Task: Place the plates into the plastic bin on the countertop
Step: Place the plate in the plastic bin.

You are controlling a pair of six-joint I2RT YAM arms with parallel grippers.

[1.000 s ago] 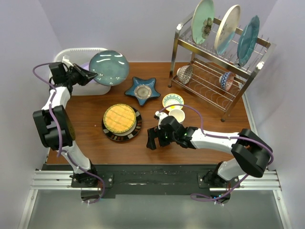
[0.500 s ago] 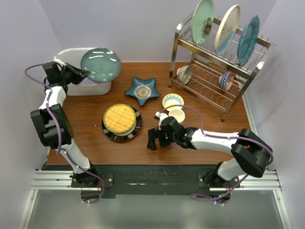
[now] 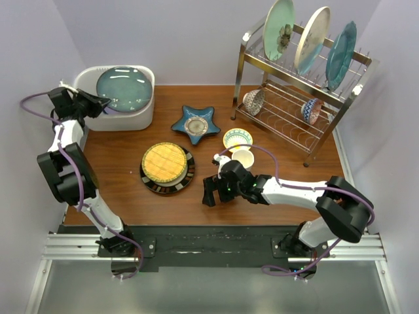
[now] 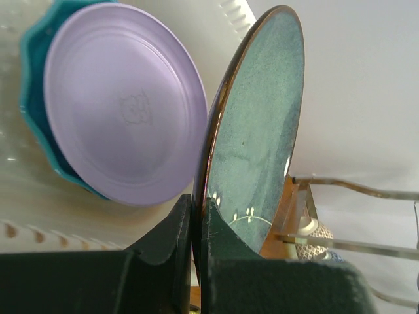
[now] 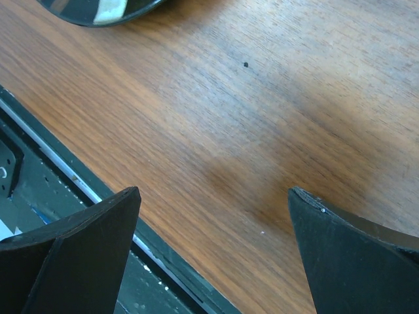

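Left gripper [image 4: 198, 219] pinches the dark teal plate [image 3: 124, 88], nearly face-up over plastic bin [image 3: 146, 118] (right gripper [image 5: 213, 191] gapes).

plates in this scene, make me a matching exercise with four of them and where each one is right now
Things:
1. dark teal plate
2. lilac plate
3. star plate
4. green floral plate

Places:
a. standing in the top tier of the rack
b. lying inside the bin
c. gripped by its rim in the left jaws, over the bin
d. flat on the table

Pairs: 1-c, 2-b, 3-d, 4-a
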